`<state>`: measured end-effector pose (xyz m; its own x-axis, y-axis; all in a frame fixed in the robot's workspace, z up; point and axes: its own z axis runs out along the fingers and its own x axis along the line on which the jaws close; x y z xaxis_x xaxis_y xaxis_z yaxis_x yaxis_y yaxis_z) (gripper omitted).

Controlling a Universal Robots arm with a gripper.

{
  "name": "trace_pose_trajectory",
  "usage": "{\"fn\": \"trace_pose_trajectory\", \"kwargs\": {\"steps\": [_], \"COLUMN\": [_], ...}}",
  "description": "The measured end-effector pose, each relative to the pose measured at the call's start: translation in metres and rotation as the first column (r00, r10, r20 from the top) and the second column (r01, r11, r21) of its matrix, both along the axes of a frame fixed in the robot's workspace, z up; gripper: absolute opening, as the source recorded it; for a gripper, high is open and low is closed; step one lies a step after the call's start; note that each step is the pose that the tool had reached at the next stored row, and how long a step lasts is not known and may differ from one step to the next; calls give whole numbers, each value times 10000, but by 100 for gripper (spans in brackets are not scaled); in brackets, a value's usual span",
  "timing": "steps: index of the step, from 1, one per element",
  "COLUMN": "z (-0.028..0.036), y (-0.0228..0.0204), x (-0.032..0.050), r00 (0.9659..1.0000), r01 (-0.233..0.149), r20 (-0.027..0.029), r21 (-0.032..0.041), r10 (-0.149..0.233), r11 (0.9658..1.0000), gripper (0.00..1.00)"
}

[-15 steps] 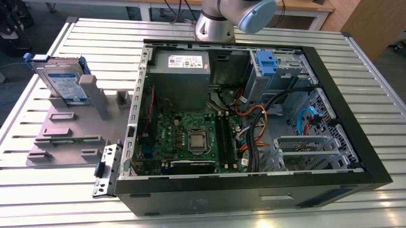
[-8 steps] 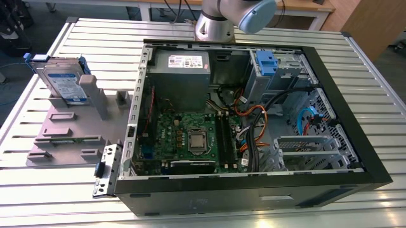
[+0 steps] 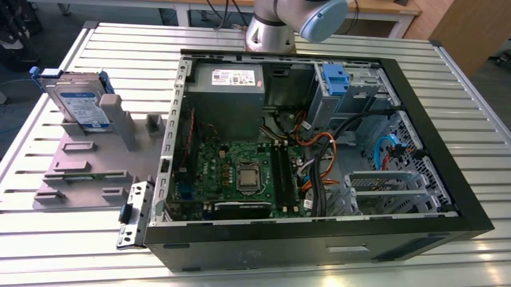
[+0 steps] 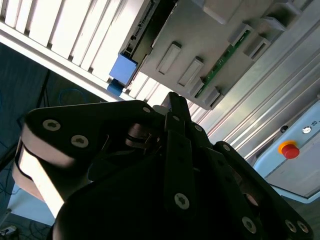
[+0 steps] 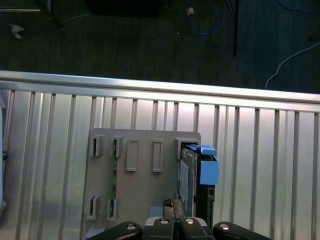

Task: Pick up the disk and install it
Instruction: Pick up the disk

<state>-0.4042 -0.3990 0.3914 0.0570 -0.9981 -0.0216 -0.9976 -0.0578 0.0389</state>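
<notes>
The disk (image 3: 80, 101) is a silver drive with a white-and-blue label in a blue carrier. It stands on edge in a slot of the grey holder plate (image 3: 88, 173), at the exterior view's left, beside the open computer case. In the first wrist view the disk (image 5: 187, 175) is seen edge-on with its blue carrier. My gripper (image 5: 171, 202) hovers above the holder plate (image 5: 135, 180), close beside the disk and apart from it. The black fingers are shut with nothing between them. In the second wrist view my gripper (image 4: 177, 100) points toward the plate (image 4: 215, 40) and the disk's blue carrier corner (image 4: 122, 70).
The open computer case (image 3: 447, 197) lies on the slatted metal table (image 3: 119, 42). Inside it are a grey power supply (image 3: 227, 89), a motherboard (image 3: 239, 173), cables and a metal drive bay with a blue latch (image 3: 335, 78). A red stop button (image 4: 289, 149) sits at the table's side.
</notes>
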Motion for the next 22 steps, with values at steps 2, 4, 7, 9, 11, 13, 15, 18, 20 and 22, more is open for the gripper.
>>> {"fn": "trace_pose_trajectory", "kwargs": {"steps": [2, 4, 7, 9, 11, 13, 15, 18, 20, 22], "z": [0, 0, 0, 0, 0, 0, 0, 0, 0, 0], "y": [0, -1, -1, -1, -1, -1, -1, -1, -1, -1], "x": [0, 1, 1, 1, 1, 1, 1, 1, 1, 1], "r00": [10000, 10000, 10000, 9999, 9999, 9999, 9998, 9997, 9997, 9996], "r01": [-28, -54, -92, -119, -144, -170, -194, -233, -258, -284], "r20": [0, 0, 0, 0, 0, 0, 0, 0, 0, 0], "r21": [0, 0, 0, 0, 0, 0, 0, 0, 0, 0], "r10": [28, 54, 92, 119, 144, 170, 194, 233, 258, 284], "r11": [10000, 10000, 10000, 9999, 9999, 9999, 9998, 9997, 9997, 9996], "gripper": [11, 11, 11, 11, 11, 11, 11, 11, 11, 11]}}
